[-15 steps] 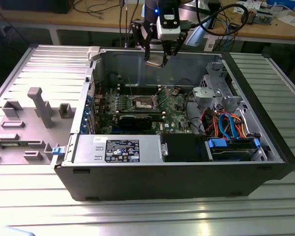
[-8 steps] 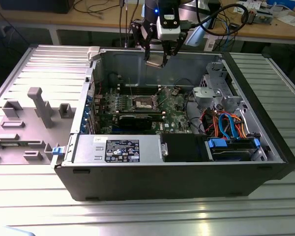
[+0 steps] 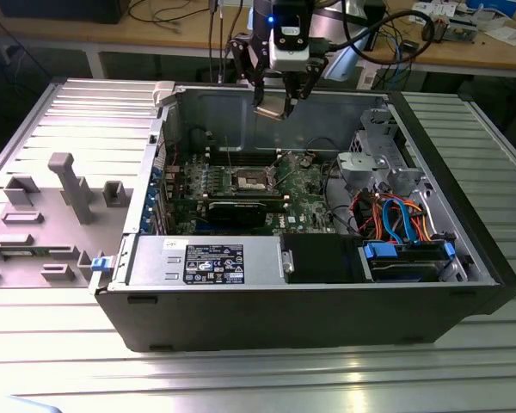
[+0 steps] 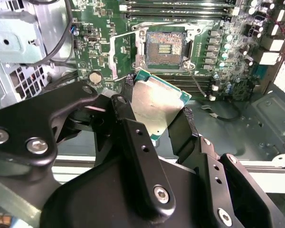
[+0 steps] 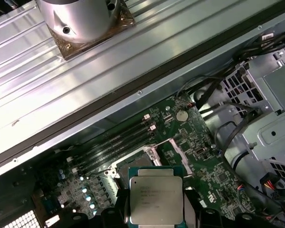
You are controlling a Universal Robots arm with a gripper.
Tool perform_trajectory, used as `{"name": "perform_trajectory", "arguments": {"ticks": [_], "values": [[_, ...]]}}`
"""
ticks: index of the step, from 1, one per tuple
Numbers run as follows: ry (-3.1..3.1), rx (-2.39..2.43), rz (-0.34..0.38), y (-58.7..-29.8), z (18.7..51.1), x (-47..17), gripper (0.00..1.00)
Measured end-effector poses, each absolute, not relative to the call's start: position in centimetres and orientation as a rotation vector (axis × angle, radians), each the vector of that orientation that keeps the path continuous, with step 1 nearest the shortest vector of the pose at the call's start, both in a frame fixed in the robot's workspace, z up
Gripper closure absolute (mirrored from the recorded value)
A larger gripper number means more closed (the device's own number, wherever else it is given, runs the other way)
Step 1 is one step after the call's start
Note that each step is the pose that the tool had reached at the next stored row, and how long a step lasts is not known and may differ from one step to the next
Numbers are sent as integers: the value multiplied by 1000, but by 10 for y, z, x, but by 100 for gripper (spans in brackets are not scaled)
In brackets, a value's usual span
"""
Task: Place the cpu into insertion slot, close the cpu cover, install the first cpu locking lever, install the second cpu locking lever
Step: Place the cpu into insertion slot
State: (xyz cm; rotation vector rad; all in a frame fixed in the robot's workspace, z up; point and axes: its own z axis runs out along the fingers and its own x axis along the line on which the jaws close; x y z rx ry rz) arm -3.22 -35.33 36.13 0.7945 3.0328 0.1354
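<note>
Tool (image 4: 157, 100) clamped on cpu (image 4: 156, 111) by two opposite edges, high above open computer case (image 3: 327, 318), near far wall. Insertion slot (image 4: 164, 47) on green motherboard (image 3: 310, 194) exposed; cpu cover (image 4: 112, 57) raised beside it.

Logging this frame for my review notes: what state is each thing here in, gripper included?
gripper: shut on the cpu's edges.
cpu: held in the air, not yet seated.
insertion slot: empty, contacts exposed.
cpu cover: swung open beside the slot.
computer case: side open, interior exposed.
</note>
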Motion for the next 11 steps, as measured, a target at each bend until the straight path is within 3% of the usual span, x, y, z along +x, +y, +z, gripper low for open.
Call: {"name": "perform_trajectory", "arguments": {"ticks": [11], "values": [[3027,816,135,-353,361,-32,46]]}}
